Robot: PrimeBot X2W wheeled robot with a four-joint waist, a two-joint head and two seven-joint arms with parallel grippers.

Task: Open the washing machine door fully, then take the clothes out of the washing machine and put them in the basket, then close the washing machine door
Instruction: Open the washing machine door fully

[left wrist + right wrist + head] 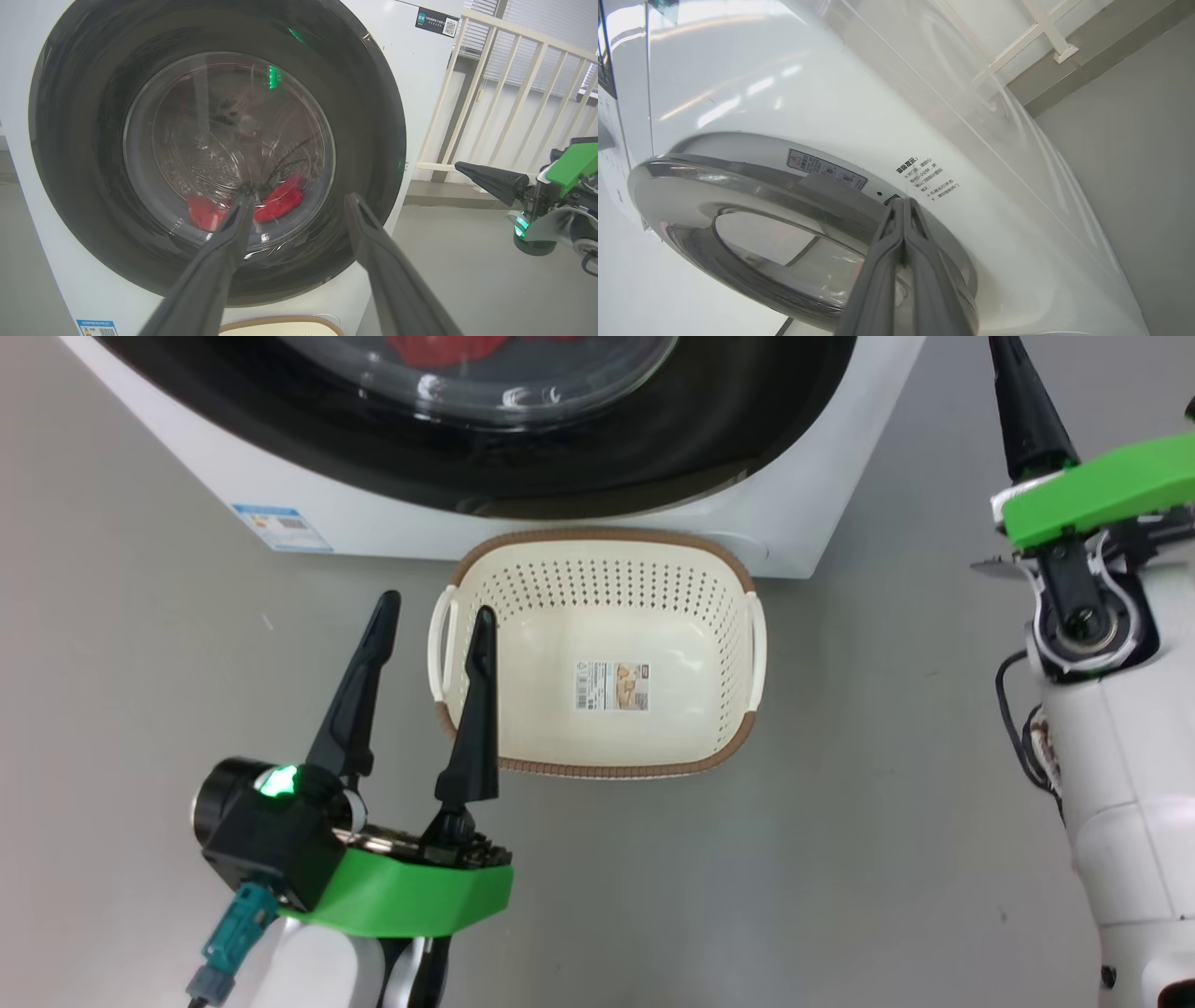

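Clothes (280, 203) of bright red cloth lie low in the perforated steel drum (219, 172) of the big white front-loading washing machine (420, 70). I see them through the bulging clear glass of the large round black-rimmed washing machine door (369, 140), which sits closed against the front. On the grey floor (840, 803) just before the machine stands the small cream-white perforated plastic basket (597, 536) with its brown woven-look rim and side handles; inside it a barcode sticker (611, 686) lies on the bottom. My left gripper (436, 607) hangs beside the basket's left handle, its two long dark fingers spread wide and holding nothing. My right gripper (903, 203) has its fingers pressed flat together with nothing between them. Their tips are at the door's outer edge, next to a block of small printed text (927, 179) on the white front; I cannot tell whether they touch the door.
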